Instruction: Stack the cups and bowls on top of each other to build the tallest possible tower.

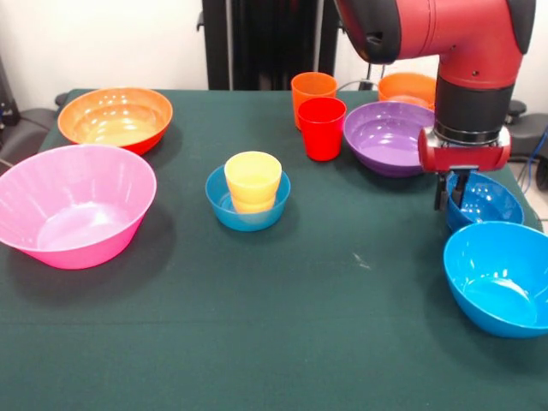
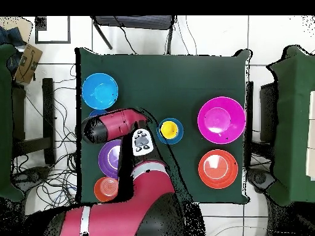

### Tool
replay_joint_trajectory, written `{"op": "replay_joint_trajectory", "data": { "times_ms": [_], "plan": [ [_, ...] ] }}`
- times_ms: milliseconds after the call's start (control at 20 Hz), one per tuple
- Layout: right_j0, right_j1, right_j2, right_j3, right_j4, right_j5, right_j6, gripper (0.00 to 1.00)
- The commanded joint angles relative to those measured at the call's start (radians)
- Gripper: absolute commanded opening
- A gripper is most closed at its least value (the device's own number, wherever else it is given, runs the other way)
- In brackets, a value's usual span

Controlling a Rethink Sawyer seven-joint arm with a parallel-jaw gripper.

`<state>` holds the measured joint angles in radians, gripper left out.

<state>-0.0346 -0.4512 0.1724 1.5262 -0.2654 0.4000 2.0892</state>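
Observation:
My gripper (image 1: pixel 454 193) is nearly closed, and its two fingers straddle the near-left rim of a small blue bowl (image 1: pixel 490 201) at the right of the table. A medium bright blue bowl (image 1: pixel 501 278) lies just in front of it and also shows in the overhead view (image 2: pixel 99 91). The yellow cup (image 1: pixel 253 180) stands inside the other small blue bowl (image 1: pixel 248 212) at the centre. The red cup (image 1: pixel 322 128) and orange cup (image 1: pixel 313 88) stand side by side next to the purple bowl (image 1: pixel 385 137). A small orange bowl (image 1: pixel 409 86) sits behind it.
A large pink bowl (image 1: pixel 73 205) and a large orange bowl (image 1: pixel 116 118) sit at the left of the dark green table (image 1: pixel 282 342). In the overhead view the arm (image 2: pixel 117 126) covers the gripper and the small blue bowl under it.

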Motion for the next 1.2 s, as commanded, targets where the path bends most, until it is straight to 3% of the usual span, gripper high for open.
{"op": "replay_joint_trajectory", "data": {
  "times_ms": [50,250,500,1100,1200],
  "plan": [
    [-0.033,-0.082,0.006,-0.049,0.03,0.198,0.004,0.0],
    [-0.096,-0.116,0.062,-0.055,0.085,0.267,-0.021,0.0],
    [-0.136,-0.154,0.087,-0.078,0.103,0.367,-0.073,0.0],
    [-0.274,-0.209,0.146,-0.053,0.057,0.404,-0.208,0.0],
    [-0.3,-0.222,0.151,-0.062,0.054,0.446,-0.23,0.0]
  ]
}}
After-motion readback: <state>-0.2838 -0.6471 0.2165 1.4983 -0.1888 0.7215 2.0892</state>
